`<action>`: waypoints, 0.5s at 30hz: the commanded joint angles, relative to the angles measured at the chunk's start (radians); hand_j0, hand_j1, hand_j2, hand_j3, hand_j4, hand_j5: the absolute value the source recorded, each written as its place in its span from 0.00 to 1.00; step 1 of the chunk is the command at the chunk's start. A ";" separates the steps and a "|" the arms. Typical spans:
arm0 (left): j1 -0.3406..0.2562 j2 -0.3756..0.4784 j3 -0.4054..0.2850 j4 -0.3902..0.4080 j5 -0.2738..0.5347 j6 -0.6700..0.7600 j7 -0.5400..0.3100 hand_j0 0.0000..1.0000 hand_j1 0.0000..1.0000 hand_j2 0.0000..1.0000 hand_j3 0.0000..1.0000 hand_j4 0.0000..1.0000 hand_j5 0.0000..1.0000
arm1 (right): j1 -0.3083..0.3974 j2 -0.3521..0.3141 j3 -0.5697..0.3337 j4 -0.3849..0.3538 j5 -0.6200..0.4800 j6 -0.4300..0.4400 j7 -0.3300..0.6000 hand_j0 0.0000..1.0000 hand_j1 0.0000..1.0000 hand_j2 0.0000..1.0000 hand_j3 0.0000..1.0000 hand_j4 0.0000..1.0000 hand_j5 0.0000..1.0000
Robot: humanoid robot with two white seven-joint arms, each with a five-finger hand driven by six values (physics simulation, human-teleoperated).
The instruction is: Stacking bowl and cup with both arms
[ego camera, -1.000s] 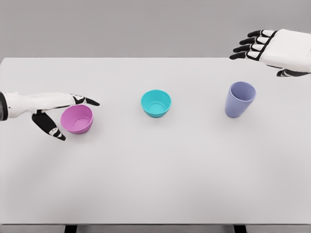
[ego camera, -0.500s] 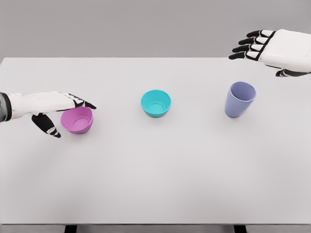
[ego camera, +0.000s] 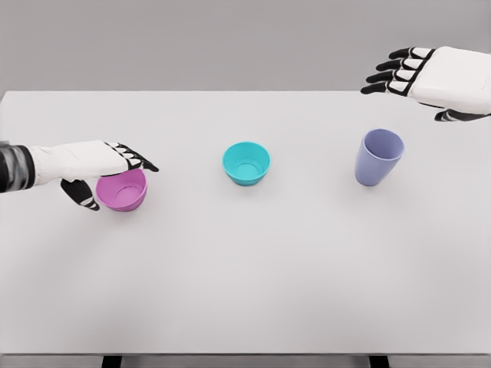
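From my remote station: the left robot hand [ego camera: 107, 170] reaches over the pink bowl [ego camera: 122, 189] at the left of the desk [ego camera: 245, 261], fingers [ego camera: 136, 159] laid across the far rim and thumb dropped on the near left side — a straddling pose that, as I read it, sets up a pinch on the bowl wall; I cannot tell whether contact is firm, and the bowl sits flat, not lifted. The teal bowl [ego camera: 246, 162] stands upright well to the right of the pink one, near mid-desk — likely the base for the stack. Farther right of it stands the lavender cup [ego camera: 378, 156], upright and untouched. The right robot hand [ego camera: 414, 77] hovers above and behind the cup, fingers extended and holding nothing, apparently staged to descend on it.
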 commanded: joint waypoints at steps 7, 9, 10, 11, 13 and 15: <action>0.002 -0.021 -0.003 0.018 -0.001 0.002 0.000 1.00 1.00 1.00 1.00 1.00 1.00 | 0.003 -0.001 0.000 0.000 -0.004 0.003 -0.001 1.00 1.00 1.00 1.00 1.00 1.00; 0.002 -0.021 -0.005 0.018 -0.001 0.003 0.000 1.00 1.00 1.00 1.00 1.00 1.00 | 0.003 -0.001 0.000 0.000 -0.004 0.003 -0.001 1.00 1.00 1.00 1.00 1.00 1.00; 0.003 -0.021 -0.005 0.018 -0.001 0.005 0.000 1.00 1.00 1.00 1.00 1.00 1.00 | 0.003 -0.001 0.000 0.000 -0.002 0.003 -0.001 1.00 1.00 1.00 1.00 1.00 1.00; 0.003 -0.021 -0.006 0.022 -0.001 0.005 0.000 1.00 1.00 1.00 1.00 1.00 1.00 | 0.000 -0.001 0.000 0.000 -0.004 0.003 -0.001 1.00 1.00 1.00 1.00 1.00 1.00; 0.003 -0.032 -0.011 0.036 -0.001 0.005 0.000 1.00 1.00 1.00 1.00 1.00 1.00 | 0.003 -0.001 0.000 0.000 -0.004 0.003 -0.001 1.00 1.00 1.00 1.00 1.00 1.00; 0.005 -0.035 -0.012 0.050 -0.002 0.005 0.000 1.00 1.00 1.00 1.00 1.00 1.00 | 0.003 -0.001 0.000 0.000 -0.004 0.003 -0.001 1.00 1.00 1.00 1.00 1.00 1.00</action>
